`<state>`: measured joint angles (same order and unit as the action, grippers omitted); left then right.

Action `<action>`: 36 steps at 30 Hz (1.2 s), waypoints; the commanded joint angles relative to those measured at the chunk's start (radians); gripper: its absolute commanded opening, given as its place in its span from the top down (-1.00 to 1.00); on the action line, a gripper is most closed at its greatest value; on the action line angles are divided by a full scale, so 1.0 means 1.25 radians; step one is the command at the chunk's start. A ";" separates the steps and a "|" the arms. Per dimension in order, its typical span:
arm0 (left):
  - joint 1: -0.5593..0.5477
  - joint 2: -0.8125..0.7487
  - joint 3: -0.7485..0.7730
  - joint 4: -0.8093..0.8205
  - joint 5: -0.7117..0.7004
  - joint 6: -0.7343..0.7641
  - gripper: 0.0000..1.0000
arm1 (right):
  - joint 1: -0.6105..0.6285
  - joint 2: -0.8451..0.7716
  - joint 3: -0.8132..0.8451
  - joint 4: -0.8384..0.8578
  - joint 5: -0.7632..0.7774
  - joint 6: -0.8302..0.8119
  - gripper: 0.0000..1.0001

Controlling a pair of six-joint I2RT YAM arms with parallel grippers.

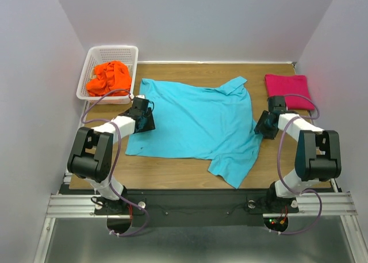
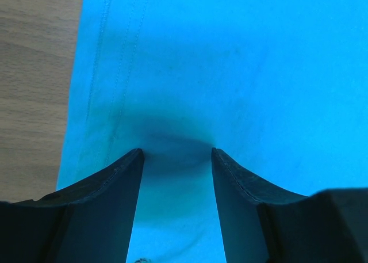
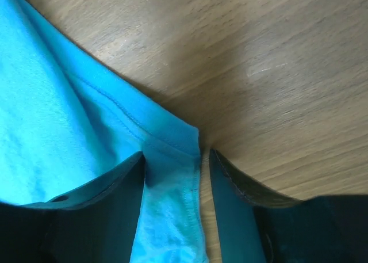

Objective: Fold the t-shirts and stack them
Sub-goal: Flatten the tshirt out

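Observation:
A turquoise-blue t-shirt (image 1: 195,119) lies spread out across the middle of the wooden table (image 1: 172,172). My left gripper (image 1: 146,118) is down on its left edge. In the left wrist view the left gripper (image 2: 177,152) is open, its tips pressed into the turquoise cloth (image 2: 230,73), which dimples between them. My right gripper (image 1: 262,126) is at the shirt's right edge. It is open too (image 3: 176,155), and a hemmed corner of the turquoise shirt (image 3: 172,176) lies between its fingers. A bright orange t-shirt (image 1: 107,77) is bunched up in the basket. A magenta-pink t-shirt (image 1: 287,90) lies folded at the back right.
The white lattice basket (image 1: 109,48) stands at the back left corner of the table. White walls close in the back and both sides. Bare wood (image 3: 276,73) shows just right of the right gripper, and a strip of bare wood (image 2: 29,73) left of the left one.

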<state>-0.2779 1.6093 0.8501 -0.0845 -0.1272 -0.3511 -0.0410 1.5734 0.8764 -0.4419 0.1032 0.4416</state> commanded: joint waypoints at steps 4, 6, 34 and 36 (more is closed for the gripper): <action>0.005 0.012 -0.030 0.001 -0.005 -0.018 -0.22 | -0.036 0.007 -0.019 0.026 0.054 0.033 0.60; 0.006 0.013 -0.035 0.000 -0.003 -0.019 -0.22 | -0.071 -0.026 -0.036 0.004 0.067 0.064 0.83; 0.038 0.096 0.131 0.021 0.092 -0.074 -0.32 | -0.117 0.193 0.268 0.057 0.016 0.073 0.88; 0.037 0.053 0.147 0.009 0.088 -0.082 -0.35 | -0.117 0.176 0.290 0.053 -0.003 0.064 0.66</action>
<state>-0.2382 1.7271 0.9848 -0.0326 -0.0254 -0.4217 -0.1822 1.8183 1.1675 -0.4236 0.1295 0.5537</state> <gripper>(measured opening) 0.660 0.131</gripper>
